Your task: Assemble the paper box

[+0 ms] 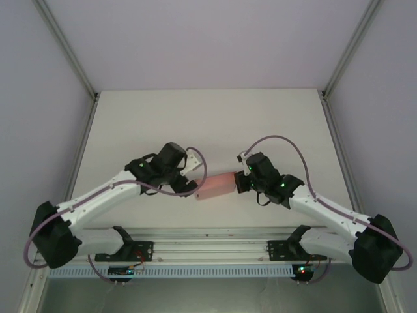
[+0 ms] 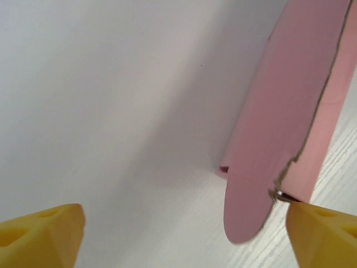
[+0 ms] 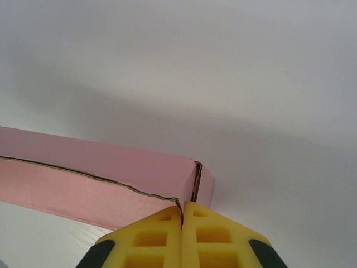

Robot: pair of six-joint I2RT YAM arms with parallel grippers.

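Your paper box (image 1: 215, 186) sits near the middle of the white counter (image 1: 208, 117), stretched lengthwise between your two arms. It is a long, narrow pink box, already folded into shape rather than lying as a flat sheet.

Your left claw (image 1: 189, 183) is at the box's left end and is released. In the left wrist view its yellow fingertips (image 2: 40, 234) stand wide apart at the bottom corners. The box (image 2: 284, 111) runs up the right side of that view, and a rounded pink flap (image 2: 245, 215) hangs from its near end into the gap. The right-hand fingertip is just touching the ragged card seam beside that flap. The left-hand fingertip is well clear of the box, over bare counter.

Your right claw (image 1: 242, 178) is at the box's right end and is clenched. From the right wrist view you see the two yellow fingers (image 3: 150, 240) pressed together. The dark seam of the box (image 3: 83, 167) runs straight down into the line where they meet, so the claw is pinching the thin card edge at that corner. An open end slit shows just above the fingers.
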